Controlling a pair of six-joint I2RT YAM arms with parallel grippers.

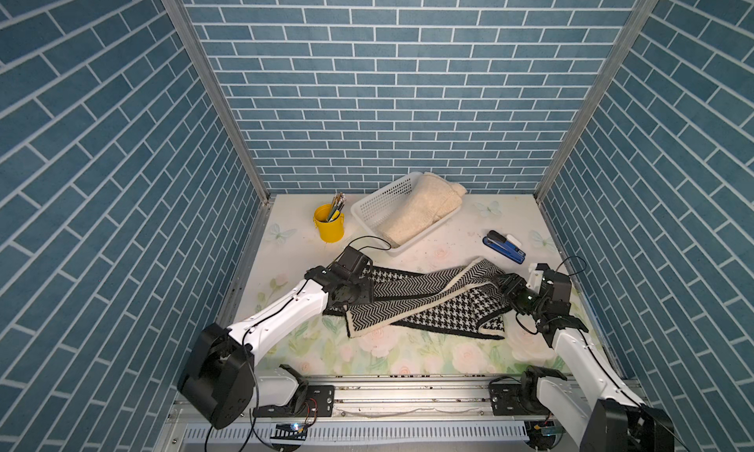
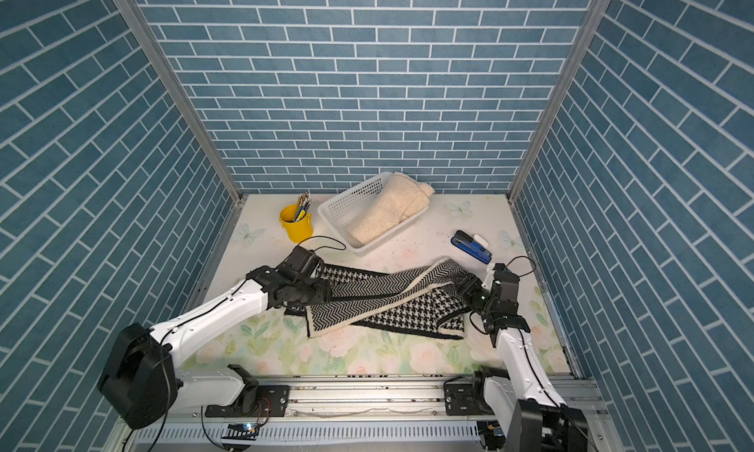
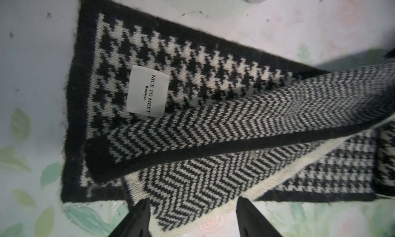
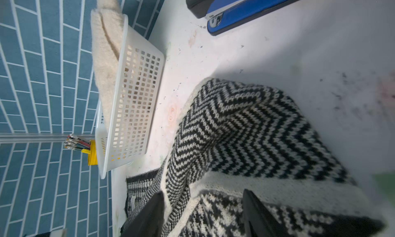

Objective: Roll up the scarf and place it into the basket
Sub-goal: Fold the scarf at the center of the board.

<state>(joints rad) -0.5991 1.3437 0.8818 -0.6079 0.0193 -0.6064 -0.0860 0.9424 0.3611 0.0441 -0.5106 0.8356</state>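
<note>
My left pincer [image 3: 192,203] stands spread, its two black fingertips [image 3: 142,206] apart above the cream-edged herringbone end of the scarf [image 1: 428,303], which lies flat under them. Beside that end, the houndstooth end with its black border carries a white label [image 3: 147,91] reading "NICE TO MEET". My right pincer [image 4: 203,201] straddles the scarf's opposite fold, where the herringbone side humps up and the houndstooth side turns under. Its fingers are apart with cloth between them, but I cannot tell whether they press on it or merely sit around it. The scarf is unrolled and doubled over itself, stretching across the middle of the bench [image 1: 408,360] from near the left edge to near the right edge. It lies outside the basket [image 1: 379,209]. In both top views the basket sits at an angle by the middle of the far edge, close behind the scarf, and holds a cream roll [image 1: 420,213] of knitted cloth that overhangs its far rim. The yellow bucket [image 1: 329,225], full of brushes [image 1: 338,201], stands just beside the basket toward the far left corner. A blue stapler [image 1: 504,248] lies toward the right edge, near my right pincer.
</note>
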